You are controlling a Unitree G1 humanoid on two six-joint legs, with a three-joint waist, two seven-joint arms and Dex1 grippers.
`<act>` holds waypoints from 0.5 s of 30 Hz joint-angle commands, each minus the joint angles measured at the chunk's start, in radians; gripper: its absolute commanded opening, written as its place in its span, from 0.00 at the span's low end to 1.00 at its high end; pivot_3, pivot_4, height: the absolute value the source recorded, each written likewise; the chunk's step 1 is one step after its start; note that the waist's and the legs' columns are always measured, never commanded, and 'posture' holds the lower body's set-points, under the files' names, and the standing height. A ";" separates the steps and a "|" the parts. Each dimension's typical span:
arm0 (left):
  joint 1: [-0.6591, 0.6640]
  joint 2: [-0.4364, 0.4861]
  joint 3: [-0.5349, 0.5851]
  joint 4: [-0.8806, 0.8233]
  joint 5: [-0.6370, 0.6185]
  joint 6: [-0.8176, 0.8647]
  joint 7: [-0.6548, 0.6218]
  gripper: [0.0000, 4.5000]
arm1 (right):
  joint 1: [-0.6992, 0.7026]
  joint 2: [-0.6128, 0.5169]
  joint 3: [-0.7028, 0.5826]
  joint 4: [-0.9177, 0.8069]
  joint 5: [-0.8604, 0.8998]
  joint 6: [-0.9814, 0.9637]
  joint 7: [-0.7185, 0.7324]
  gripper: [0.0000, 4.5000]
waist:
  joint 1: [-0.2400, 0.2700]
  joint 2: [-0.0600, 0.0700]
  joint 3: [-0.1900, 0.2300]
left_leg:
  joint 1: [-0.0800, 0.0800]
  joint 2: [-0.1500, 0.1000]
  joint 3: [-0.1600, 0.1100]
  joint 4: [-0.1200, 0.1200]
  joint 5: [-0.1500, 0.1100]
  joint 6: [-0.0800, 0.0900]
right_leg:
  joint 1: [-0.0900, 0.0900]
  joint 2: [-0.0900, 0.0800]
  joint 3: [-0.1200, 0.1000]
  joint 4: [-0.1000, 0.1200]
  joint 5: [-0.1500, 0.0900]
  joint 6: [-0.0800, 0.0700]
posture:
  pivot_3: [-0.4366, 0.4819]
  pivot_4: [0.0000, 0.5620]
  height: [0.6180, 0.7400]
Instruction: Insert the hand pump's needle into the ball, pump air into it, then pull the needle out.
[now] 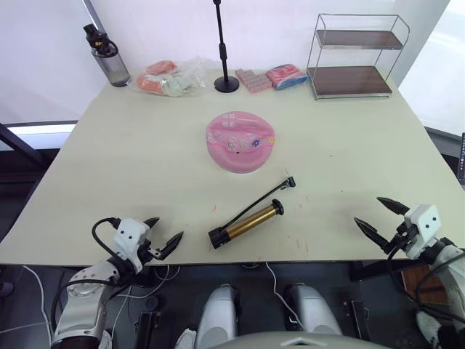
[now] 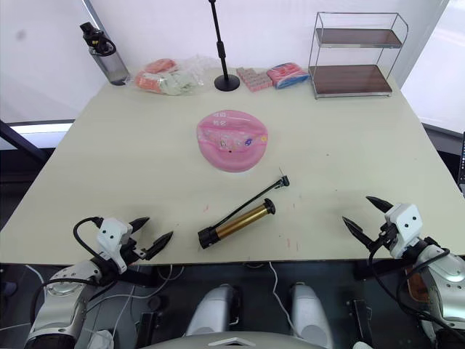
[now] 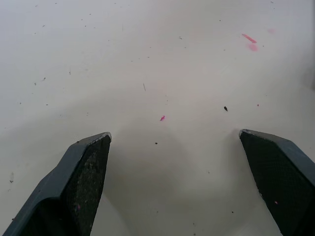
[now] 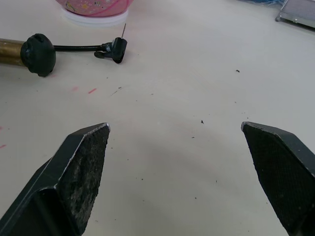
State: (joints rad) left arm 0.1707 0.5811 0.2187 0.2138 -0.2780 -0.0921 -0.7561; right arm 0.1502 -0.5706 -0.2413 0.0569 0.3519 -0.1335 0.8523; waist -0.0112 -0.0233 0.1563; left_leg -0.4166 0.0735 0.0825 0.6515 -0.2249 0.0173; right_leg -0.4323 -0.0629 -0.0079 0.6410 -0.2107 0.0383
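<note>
In the right wrist view the pump [image 4: 29,51] is cut off at the picture's edge, so only a stub of brass tube, one black end and the hose show. The ball [image 4: 96,6] there is cropped to its lower rim. From the head, the needle [image 1: 291,173] is too thin to make out. The stand [image 1: 221,47] runs out of the picture at its top.

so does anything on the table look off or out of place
The ball looks odd: it sits flattened like a disc, clearly short of air. The hand pump lies loose near it, its needle not in the ball. Both grippers hang open, apart from both.
</note>
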 commanded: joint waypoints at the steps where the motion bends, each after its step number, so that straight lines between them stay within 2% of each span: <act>1: -0.022 0.001 0.010 -0.012 0.001 0.001 0.009 0.98 | 0.016 -0.007 -0.024 -0.011 0.000 -0.019 -0.005 1.00 | 0.000 0.000 0.000 | 0.000 0.000 0.000 0.000 0.000 0.000 | 0.000 0.000 0.000 0.000 0.000 0.000 | 0.48 0.27 0.93; 15: -0.082 0.001 -0.018 0.000 0.019 0.009 -0.008 0.98 | 0.054 -0.011 -0.045 -0.038 0.000 -0.031 -0.029 1.00 | 0.001 0.000 0.000 | 0.000 0.000 0.001 0.000 0.000 0.000 | 0.000 0.000 0.000 0.000 0.000 0.000 | 0.48 0.27 0.93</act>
State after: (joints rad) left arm 0.0921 0.5791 0.1950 0.2308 -0.2589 -0.0767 -0.7610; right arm 0.1991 -0.5706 -0.2518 0.0539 0.3397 -0.1561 0.8270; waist -0.0103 -0.0236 0.1565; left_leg -0.4170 0.0734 0.0834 0.6515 -0.2248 0.0173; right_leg -0.4322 -0.0625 -0.0075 0.6410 -0.2106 0.0383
